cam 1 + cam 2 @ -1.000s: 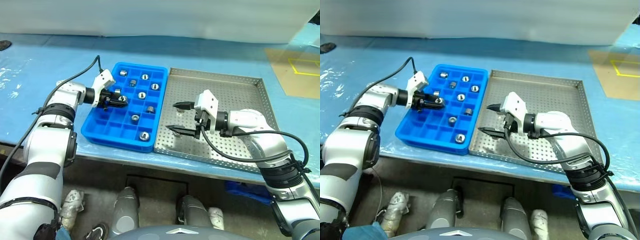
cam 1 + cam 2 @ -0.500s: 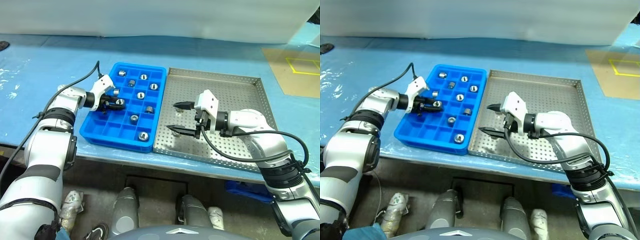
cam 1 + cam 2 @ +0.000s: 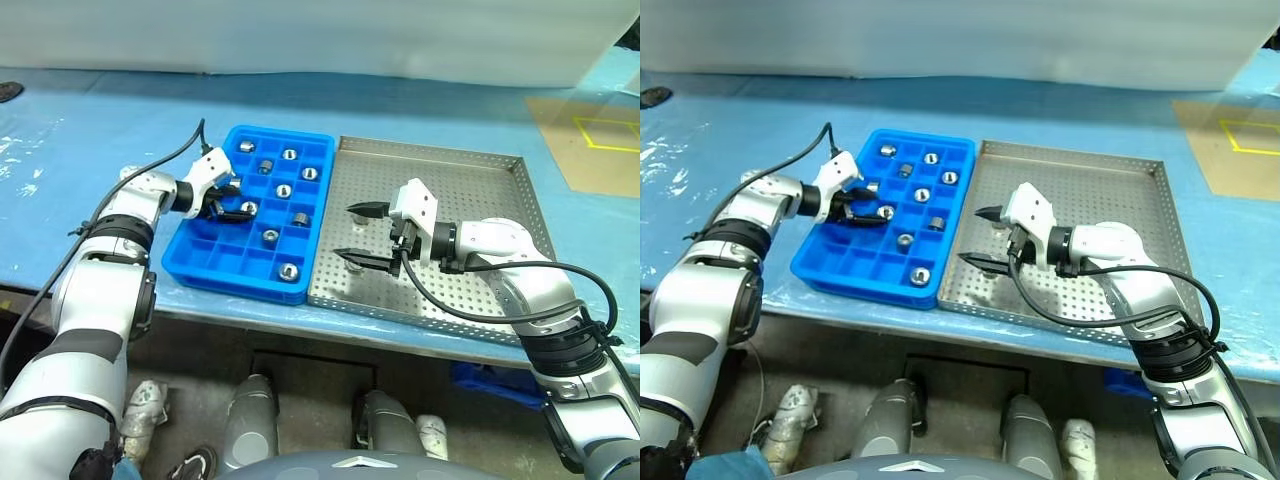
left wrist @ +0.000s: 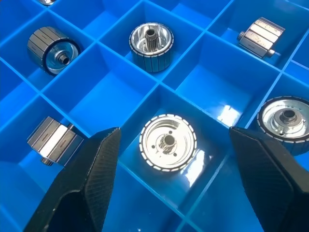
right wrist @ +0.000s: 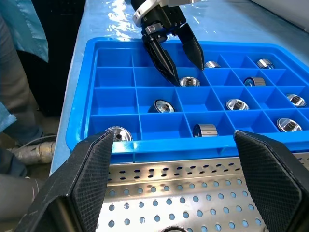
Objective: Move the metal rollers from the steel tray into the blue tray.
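Blue tray (image 3: 205, 262) | left gripper (image 3: 232, 200) now spread, roller (image 4: 167, 143) released | right gripper (image 3: 362, 235) unchanged, spread

Industrial workshop bench. Blue protective sheeting (image 3: 90, 120) covers the worktop. A perforated steel parts tray (image 3: 480, 200) rests on it.

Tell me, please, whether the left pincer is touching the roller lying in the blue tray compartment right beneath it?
Apart. In the left wrist view the left pincer stands open, blue floor showing between each finger and the roller.
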`<action>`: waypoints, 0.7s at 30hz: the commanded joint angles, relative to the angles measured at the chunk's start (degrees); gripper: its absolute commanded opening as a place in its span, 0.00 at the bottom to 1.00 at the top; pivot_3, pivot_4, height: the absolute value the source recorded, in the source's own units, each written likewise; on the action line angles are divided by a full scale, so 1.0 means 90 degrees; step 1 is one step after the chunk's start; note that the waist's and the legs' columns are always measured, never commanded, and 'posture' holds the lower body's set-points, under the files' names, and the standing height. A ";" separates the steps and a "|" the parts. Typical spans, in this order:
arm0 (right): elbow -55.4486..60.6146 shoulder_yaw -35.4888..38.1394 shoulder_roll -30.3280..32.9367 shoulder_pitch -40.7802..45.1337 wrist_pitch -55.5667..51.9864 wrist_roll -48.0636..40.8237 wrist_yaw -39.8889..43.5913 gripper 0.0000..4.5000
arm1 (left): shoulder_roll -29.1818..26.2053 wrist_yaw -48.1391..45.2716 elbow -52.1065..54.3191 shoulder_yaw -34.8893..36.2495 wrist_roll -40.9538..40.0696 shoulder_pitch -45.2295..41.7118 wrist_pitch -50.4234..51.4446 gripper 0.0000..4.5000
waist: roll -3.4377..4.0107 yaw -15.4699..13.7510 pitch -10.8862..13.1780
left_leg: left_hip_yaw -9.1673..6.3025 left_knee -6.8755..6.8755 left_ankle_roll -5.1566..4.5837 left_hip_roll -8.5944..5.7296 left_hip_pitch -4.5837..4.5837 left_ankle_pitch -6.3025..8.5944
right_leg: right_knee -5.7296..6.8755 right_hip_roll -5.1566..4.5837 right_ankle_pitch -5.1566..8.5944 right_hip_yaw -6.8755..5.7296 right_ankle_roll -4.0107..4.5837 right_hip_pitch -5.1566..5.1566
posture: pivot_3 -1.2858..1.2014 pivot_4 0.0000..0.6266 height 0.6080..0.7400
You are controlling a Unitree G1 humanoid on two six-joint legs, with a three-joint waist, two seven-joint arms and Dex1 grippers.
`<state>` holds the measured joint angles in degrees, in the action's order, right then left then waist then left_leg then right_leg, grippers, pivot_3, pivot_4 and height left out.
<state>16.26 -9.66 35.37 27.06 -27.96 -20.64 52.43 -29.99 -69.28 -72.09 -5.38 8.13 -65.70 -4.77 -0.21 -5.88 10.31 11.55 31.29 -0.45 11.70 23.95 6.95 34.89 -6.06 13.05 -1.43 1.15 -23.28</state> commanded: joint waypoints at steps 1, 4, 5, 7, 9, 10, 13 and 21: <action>0.0237 0.0215 -0.0010 0.0036 0.0077 -0.0021 -0.0092 0.91 | 0.0275 -0.0104 0.0145 0.0060 -0.0130 -0.0286 -0.0146 0.84 | -0.0001 -0.0016 0.0001 | 0.0001 0.0002 -0.0003 -0.0005 0.0002 0.0001 | -0.0001 -0.0006 0.0000 -0.0001 0.0000 0.0002 | 0.45 0.24 1.00; 0.0448 0.0315 -0.0009 -0.0128 0.0023 -0.0096 -0.0222 0.91 | 0.0389 -0.0336 0.0216 0.0068 -0.0159 -0.0344 -0.0134 0.84 | -0.0004 0.0037 0.0002 | -0.0001 0.0021 -0.0021 -0.0007 0.0010 0.0011 | -0.0001 -0.0010 0.0000 0.0002 0.0000 0.0001 | 0.45 0.24 1.00; 0.0484 0.0343 -0.0007 -0.0185 0.0018 -0.0114 -0.0253 0.91 | 0.0422 -0.0397 0.0258 0.0090 -0.0189 -0.0351 -0.0144 0.84 | -0.0004 0.0051 0.0002 | -0.0001 0.0022 -0.0022 -0.0005 0.0011 0.0012 | -0.0001 -0.0009 0.0000 0.0002 0.0000 0.0001 | 0.46 0.24 1.00; 0.0496 0.0384 0.0005 -0.0267 0.0018 -0.0128 -0.0274 0.91 | 0.0501 -0.0463 0.0370 0.0148 -0.0278 -0.0357 -0.0154 0.84 | -0.0004 0.0068 0.0002 | -0.0001 0.0017 -0.0022 0.0001 0.0009 0.0012 | -0.0002 -0.0004 0.0000 0.0002 0.0000 -0.0004 | 0.47 0.24 1.00; 0.0470 0.0423 0.0028 -0.0290 0.0015 -0.0137 -0.0246 0.91 | 0.0608 -0.0546 0.0548 0.0227 -0.0428 -0.0333 -0.0120 0.84 | -0.0004 0.0050 0.0002 | -0.0001 0.0008 -0.0016 0.0008 0.0008 0.0008 | -0.0002 0.0003 0.0000 0.0000 0.0000 -0.0006 | 0.48 0.24 1.00; 0.0440 0.0440 0.0041 -0.0262 0.0005 -0.0149 -0.0213 0.91 | 0.0668 -0.0595 0.0668 0.0275 -0.0526 -0.0302 -0.0081 0.84 | -0.0004 0.0038 0.0002 | -0.0001 0.0004 -0.0014 0.0009 0.0007 0.0007 | -0.0002 0.0004 0.0000 -0.0002 0.0000 -0.0007 | 0.48 0.24 1.00; 0.0234 0.0474 0.0091 -0.0040 0.0004 -0.0177 -0.0059 0.91 | 0.0832 -0.0699 0.1109 0.0354 -0.0782 -0.0150 0.0038 0.84 | -0.0004 0.0019 0.0003 | -0.0002 0.0004 -0.0014 0.0006 0.0010 0.0007 | -0.0002 0.0001 0.0000 -0.0003 0.0000 -0.0007 | 0.50 0.24 1.00; -0.0280 0.0365 0.0152 0.0441 0.0193 -0.0092 0.0344 0.91 | 0.1121 -0.0597 0.1768 0.0274 -0.0988 0.0127 0.0291 0.84 | -0.0004 0.0001 0.0003 | -0.0001 0.0007 -0.0018 0.0003 0.0011 0.0008 | 0.0000 -0.0004 0.0000 -0.0005 0.0000 -0.0006 | 0.51 0.24 1.00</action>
<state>13.16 -7.43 36.44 29.79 -27.47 -21.12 54.91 -19.70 -74.68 -58.86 -2.95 0.48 -64.12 -2.24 -0.25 -5.87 10.33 11.54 31.36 -0.62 11.72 24.06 7.03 34.87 -6.09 13.05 -1.47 1.15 -23.34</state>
